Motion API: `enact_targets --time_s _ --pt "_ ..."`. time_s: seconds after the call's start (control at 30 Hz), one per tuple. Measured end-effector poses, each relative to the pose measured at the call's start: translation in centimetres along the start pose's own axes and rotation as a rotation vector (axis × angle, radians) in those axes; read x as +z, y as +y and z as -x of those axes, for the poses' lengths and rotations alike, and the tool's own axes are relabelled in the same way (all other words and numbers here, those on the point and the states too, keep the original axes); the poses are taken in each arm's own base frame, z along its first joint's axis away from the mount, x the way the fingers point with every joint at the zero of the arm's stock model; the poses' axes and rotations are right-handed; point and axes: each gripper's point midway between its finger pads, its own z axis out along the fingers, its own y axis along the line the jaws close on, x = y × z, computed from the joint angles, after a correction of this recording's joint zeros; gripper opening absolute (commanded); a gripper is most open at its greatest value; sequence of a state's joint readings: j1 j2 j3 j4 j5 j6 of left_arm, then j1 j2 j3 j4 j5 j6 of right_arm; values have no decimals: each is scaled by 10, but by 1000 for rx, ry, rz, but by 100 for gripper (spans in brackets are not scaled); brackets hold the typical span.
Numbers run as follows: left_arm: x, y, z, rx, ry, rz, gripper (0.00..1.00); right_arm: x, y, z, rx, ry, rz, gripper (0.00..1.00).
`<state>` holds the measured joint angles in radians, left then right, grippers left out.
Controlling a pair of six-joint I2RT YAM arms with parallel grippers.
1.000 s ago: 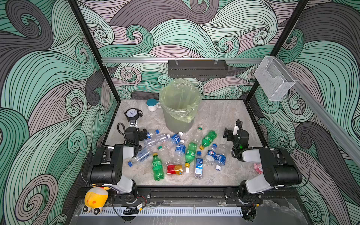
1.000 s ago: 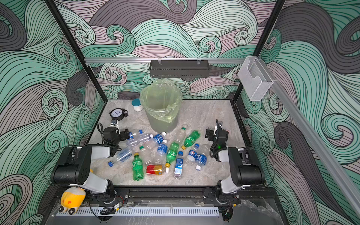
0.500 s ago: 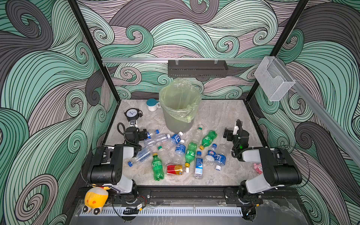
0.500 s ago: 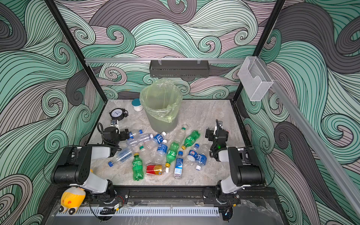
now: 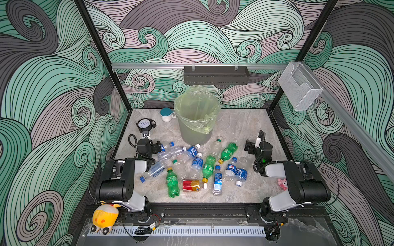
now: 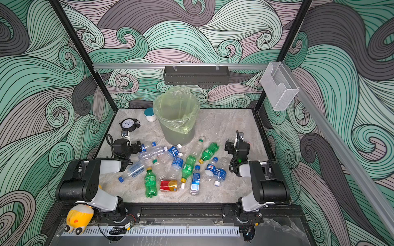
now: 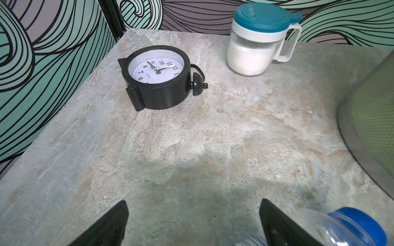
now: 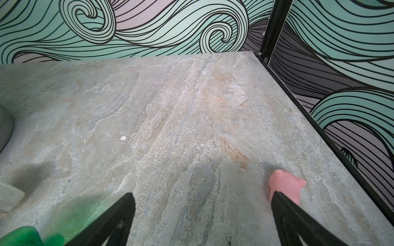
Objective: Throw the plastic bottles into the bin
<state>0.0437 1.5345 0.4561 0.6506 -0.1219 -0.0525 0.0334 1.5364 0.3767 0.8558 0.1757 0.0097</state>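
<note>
The bin [image 5: 197,127] [image 6: 177,130], a grey bucket lined with a yellow-green bag, stands upright at the back middle. In front of it several plastic bottles lie scattered: a green one [image 5: 172,182], a red-and-yellow one [image 5: 191,185], a clear blue-labelled one [image 5: 217,181]. At the pile's left edge my left gripper [image 5: 158,147] [image 7: 193,223] hangs open, empty, a blue-capped clear bottle [image 7: 349,228] just beside one finger. To the pile's right my right gripper [image 5: 248,147] [image 8: 202,219] is open over bare table, with a green bottle [image 8: 21,236] off to one side.
A black alarm clock [image 5: 144,124] [image 7: 158,76] and a white jar with a teal lid [image 5: 167,114] [image 7: 255,42] sit back left. A pink toy [image 8: 283,187] lies by the right arm. A yellow plush toy [image 5: 104,217] rests front left. A clear box [image 5: 299,87] hangs on the right rail.
</note>
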Motion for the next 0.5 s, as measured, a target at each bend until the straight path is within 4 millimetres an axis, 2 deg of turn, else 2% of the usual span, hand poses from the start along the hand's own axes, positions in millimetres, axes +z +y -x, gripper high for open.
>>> enact_targets --time_s 0.23,0.33,0.4,0.5 --pt "0 0 0 0 0 0 96 0 -1 0 0 -1 -6 100" --pt "-6 1 2 2 18 1 95 -2 -3 1 -7 23 -25 100" --pt "-16 1 18 -1 -9 0 95 -2 -5 13 -10 47 -44 100" --pt "-34 2 53 -14 -80 -4 95 -8 -9 51 6 4 -74 100"
